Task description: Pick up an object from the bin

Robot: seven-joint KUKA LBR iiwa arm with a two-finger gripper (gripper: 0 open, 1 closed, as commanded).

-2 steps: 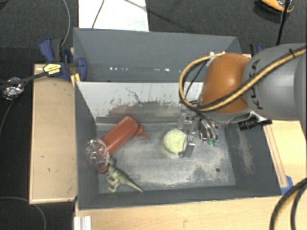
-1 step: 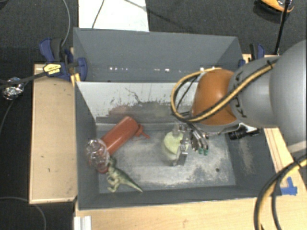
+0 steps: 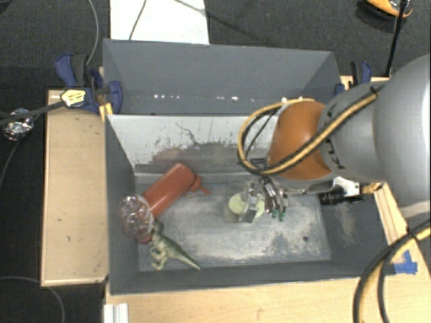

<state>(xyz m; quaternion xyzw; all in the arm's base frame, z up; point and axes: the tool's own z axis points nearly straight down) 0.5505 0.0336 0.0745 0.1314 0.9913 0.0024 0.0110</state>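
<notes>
From my remote station, I take the red-brown cylinder as my marker. It lies tilted on the floor of the grey bin, its lower end pointing down-left and a small spout-like tab at its upper right end.

To the right of the cylinder, clear of its tab end, the tool is down close to the bin floor. I cannot tell whether it is apart or together, as the orange wrist cover and the looping yellow-and-black cables crowd over it.

Between the cylinder and the tool lies a small pale green rounded thing. It sits right against the tool's left side and its right part is hidden by the tool. I cannot tell whether the tool has it clamped.

At the cylinder's lower left end is a clear knobbly ball, touching it or nearly so. Just below that end, under the ball, a green toy dinosaur lies on the floor with its tail stretched to the right.
</notes>
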